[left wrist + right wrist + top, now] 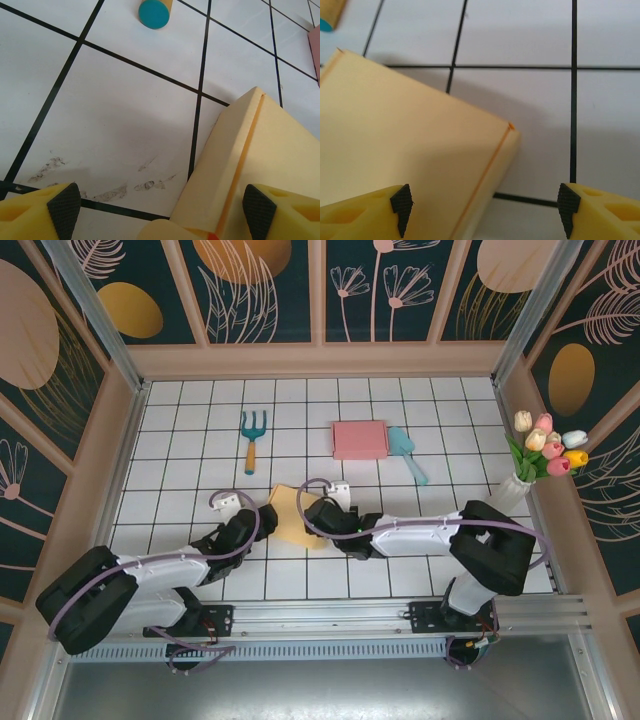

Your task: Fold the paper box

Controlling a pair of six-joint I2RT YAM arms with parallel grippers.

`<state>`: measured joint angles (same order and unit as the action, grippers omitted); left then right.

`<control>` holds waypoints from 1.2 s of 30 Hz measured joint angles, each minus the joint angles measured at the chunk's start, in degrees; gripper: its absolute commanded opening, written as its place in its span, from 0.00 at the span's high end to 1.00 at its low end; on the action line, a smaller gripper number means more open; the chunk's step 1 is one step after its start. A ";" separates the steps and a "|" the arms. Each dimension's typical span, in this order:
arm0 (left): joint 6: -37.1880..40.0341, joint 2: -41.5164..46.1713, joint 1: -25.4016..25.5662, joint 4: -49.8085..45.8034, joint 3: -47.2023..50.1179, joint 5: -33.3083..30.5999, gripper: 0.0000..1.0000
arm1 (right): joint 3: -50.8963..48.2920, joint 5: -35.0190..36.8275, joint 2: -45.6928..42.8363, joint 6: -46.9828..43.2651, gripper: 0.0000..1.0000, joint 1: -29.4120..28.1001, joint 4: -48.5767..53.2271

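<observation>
The pale yellow paper box (290, 515) lies flat on the white tiled table between my two grippers. My left gripper (262, 521) is at its left side and my right gripper (320, 512) at its right side. In the left wrist view the left gripper (162, 212) is open. The box (260, 160) reaches in from the right with a folded side flap, and its edge lies between the jaws. In the right wrist view the right gripper (485, 206) is open, and the box (405, 140) with its creased right edge sits between the pads, ungripped.
A teal garden fork with an orange handle (252, 438) lies behind the box; its handle end (155, 12) shows ahead of the left gripper. A pink box (359, 439) and a teal trowel (407, 453) lie further back. A vase of tulips (540, 455) stands at the right wall.
</observation>
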<state>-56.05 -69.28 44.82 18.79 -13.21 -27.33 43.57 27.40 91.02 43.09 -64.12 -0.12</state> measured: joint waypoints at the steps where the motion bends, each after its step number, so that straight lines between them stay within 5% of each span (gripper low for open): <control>1: -0.11 -0.07 0.00 0.13 0.00 0.07 0.14 | -0.79 -0.61 0.00 0.74 0.21 0.07 -0.57; 20: -6.34 13.07 0.00 -11.67 -4.98 4.87 0.01 | -7.93 -5.44 -0.76 2.51 0.23 2.64 -13.51; 25: -8.15 13.00 0.00 -17.90 -8.35 7.15 0.02 | -8.48 -6.12 -0.79 2.23 0.23 2.97 -14.73; 36: 0.37 2.32 0.00 -21.11 -13.86 8.90 0.07 | -8.61 -6.78 -0.85 1.79 0.23 3.34 -14.97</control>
<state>-55.68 -66.96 44.82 -2.33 -27.07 -18.44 34.96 20.62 90.17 44.88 -60.77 -15.09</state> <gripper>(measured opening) 0.957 0.768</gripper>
